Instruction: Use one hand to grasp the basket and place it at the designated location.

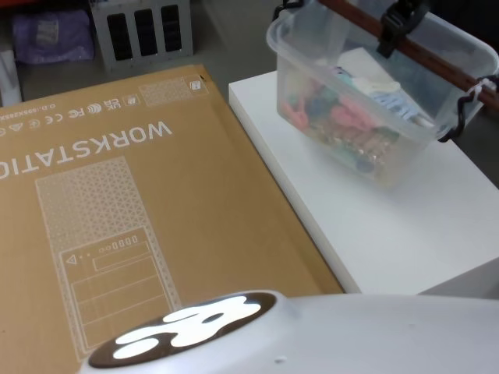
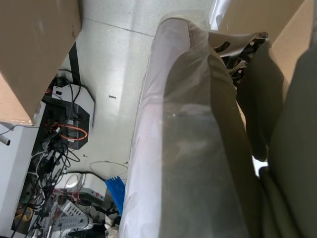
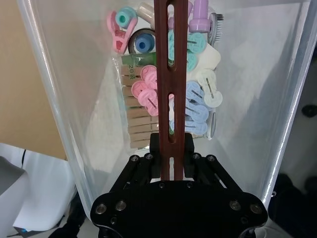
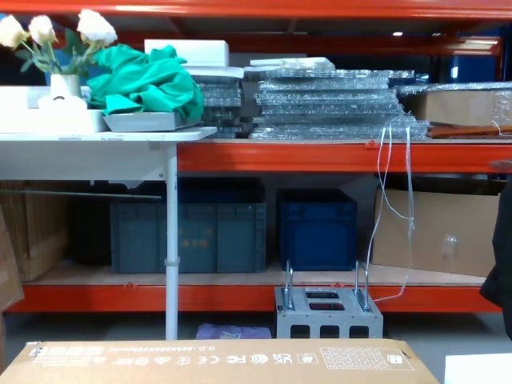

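Observation:
The basket [image 1: 374, 101] is pale translucent plastic, filled with pastel clothes pegs and small items. It hangs tilted over the back of a white platform [image 1: 374, 234]; I cannot tell whether its bottom touches the platform. A long dark red-brown bar handle [image 1: 437, 56] runs across its top, with a white zip tie [image 1: 472, 93] at one end. My right gripper [image 1: 399, 23], black and blocky, comes in from above and grips that bar. In the right wrist view the right gripper [image 3: 171, 144] is shut on the handle [image 3: 171, 59], with the basket's wall [image 3: 74, 99] on both sides.
A big flat cardboard box [image 1: 140, 218] lies left of the white platform. Behind it on the floor stands a grey metal box [image 4: 328, 316] with two hoop handles. Dark blue crates [image 4: 316, 228] sit on the red shelving, beside a white table [image 4: 104, 136].

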